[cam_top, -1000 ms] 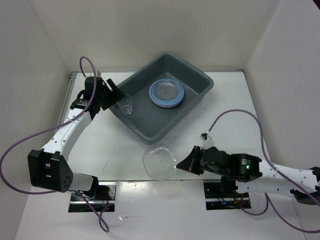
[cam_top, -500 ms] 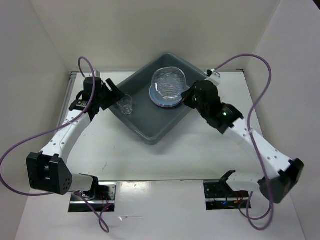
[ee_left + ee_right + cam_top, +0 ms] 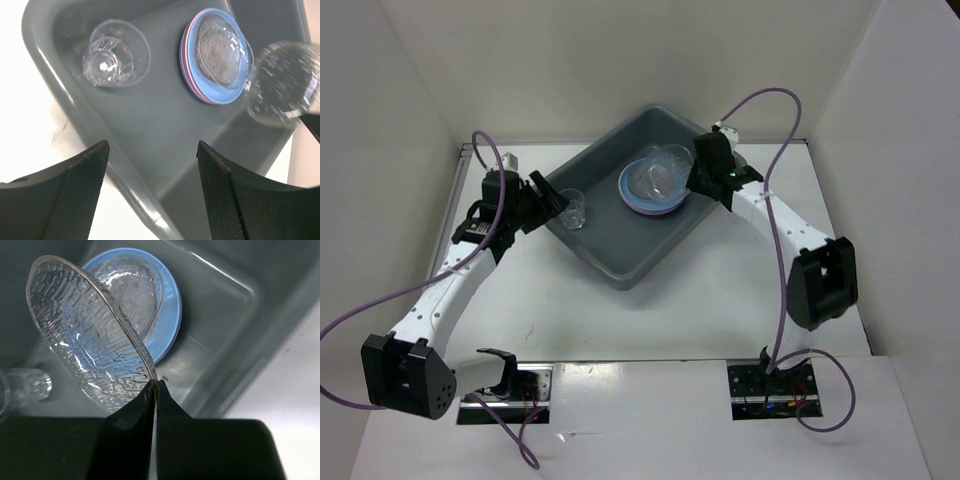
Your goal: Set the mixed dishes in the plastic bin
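Nearing completion, seemingly: stacked plates [image 3: 215, 95] and cup [image 3: 116, 54] inside bin [image 3: 165, 130]; glass plate [image 3: 90, 340], rim pinched in right claw [image 3: 155, 385], hanging above them, unreleased; left claw [image 3: 151, 145] gaping, empty.

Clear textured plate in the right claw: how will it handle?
Probably stiff: the textured plate holds its shape though the right claw pinches only its rim. Likely slippery, apt to pivot in so thin a grip. If glass, it may chip dropping onto the blue plate.
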Action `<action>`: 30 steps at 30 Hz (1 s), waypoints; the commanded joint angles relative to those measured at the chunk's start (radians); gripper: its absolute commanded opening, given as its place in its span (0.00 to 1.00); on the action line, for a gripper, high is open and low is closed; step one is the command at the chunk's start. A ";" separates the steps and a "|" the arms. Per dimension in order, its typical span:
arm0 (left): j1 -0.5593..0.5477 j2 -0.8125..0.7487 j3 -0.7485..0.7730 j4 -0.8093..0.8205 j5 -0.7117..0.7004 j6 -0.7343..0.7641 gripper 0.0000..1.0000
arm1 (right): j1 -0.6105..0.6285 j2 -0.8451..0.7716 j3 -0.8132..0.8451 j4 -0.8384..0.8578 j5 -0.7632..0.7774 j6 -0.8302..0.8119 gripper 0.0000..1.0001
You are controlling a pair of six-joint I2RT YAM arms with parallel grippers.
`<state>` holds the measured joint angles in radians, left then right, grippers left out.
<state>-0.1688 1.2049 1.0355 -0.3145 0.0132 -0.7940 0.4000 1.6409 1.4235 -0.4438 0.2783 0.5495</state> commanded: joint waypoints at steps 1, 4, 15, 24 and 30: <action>-0.012 -0.057 -0.023 0.022 -0.004 -0.016 0.79 | -0.006 0.098 0.110 0.060 -0.005 -0.072 0.01; -0.012 -0.068 -0.032 0.012 -0.004 -0.016 0.79 | -0.015 0.198 0.188 0.060 -0.005 -0.092 0.01; -0.012 -0.068 -0.023 -0.008 -0.042 -0.007 0.79 | -0.015 0.428 0.471 0.015 -0.027 -0.145 0.52; -0.012 -0.071 -0.023 -0.017 -0.081 0.047 0.87 | -0.035 0.148 0.401 -0.018 -0.103 -0.164 0.92; -0.012 -0.191 -0.028 -0.049 -0.202 0.111 0.96 | -0.035 -0.232 0.095 -0.046 -0.056 -0.174 1.00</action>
<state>-0.1783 1.0954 1.0069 -0.3725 -0.1055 -0.7422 0.3702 1.6188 1.6470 -0.4732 0.1886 0.3958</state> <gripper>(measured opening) 0.952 0.999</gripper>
